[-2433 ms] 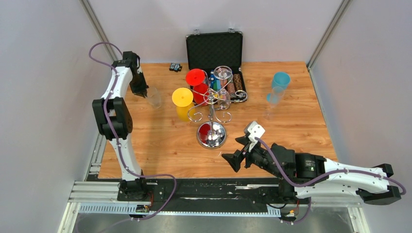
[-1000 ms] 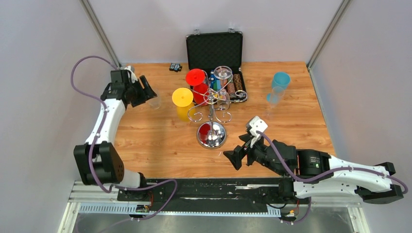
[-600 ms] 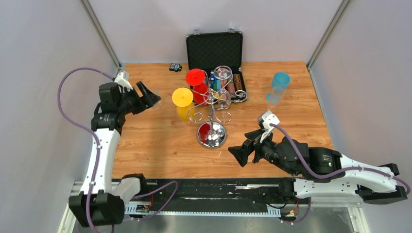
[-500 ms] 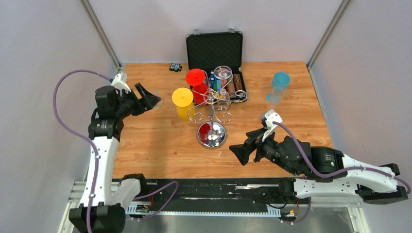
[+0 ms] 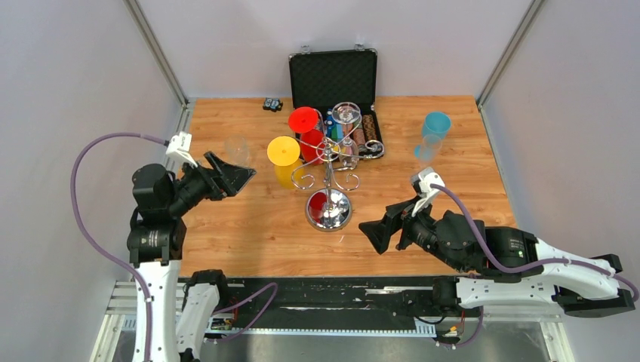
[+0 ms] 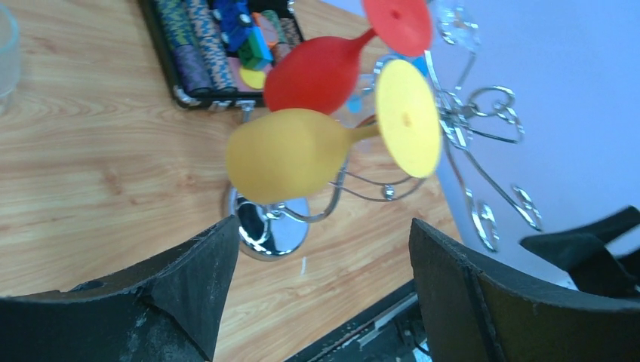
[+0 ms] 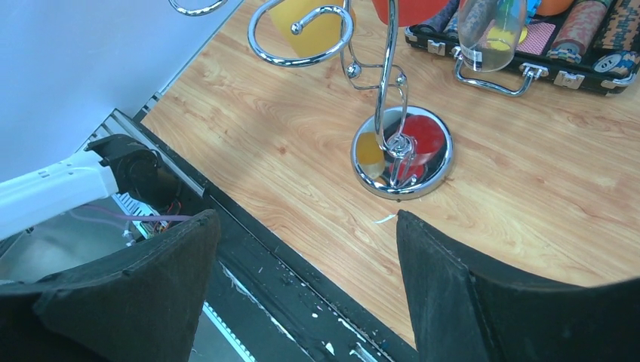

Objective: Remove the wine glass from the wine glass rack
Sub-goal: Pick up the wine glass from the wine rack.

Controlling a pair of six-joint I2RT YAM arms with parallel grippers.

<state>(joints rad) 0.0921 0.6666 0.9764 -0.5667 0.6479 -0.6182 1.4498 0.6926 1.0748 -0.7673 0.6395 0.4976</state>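
Mid-frame, the wine glass rack [image 5: 328, 210] stands on the tabletop [image 5: 249, 226], a yellow wine glass [image 5: 283, 151] hanging on it. Both the left end effector [image 5: 235, 179] and right end effector [image 5: 382, 227] gape empty.

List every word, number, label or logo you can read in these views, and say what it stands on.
Nothing reads as legible text in any view.
On the striped poker chips in the open black chip case: coloured edge patterns only, no readable numbers.
On the right arm's black joint housing: a faint pale marking, too small to read.
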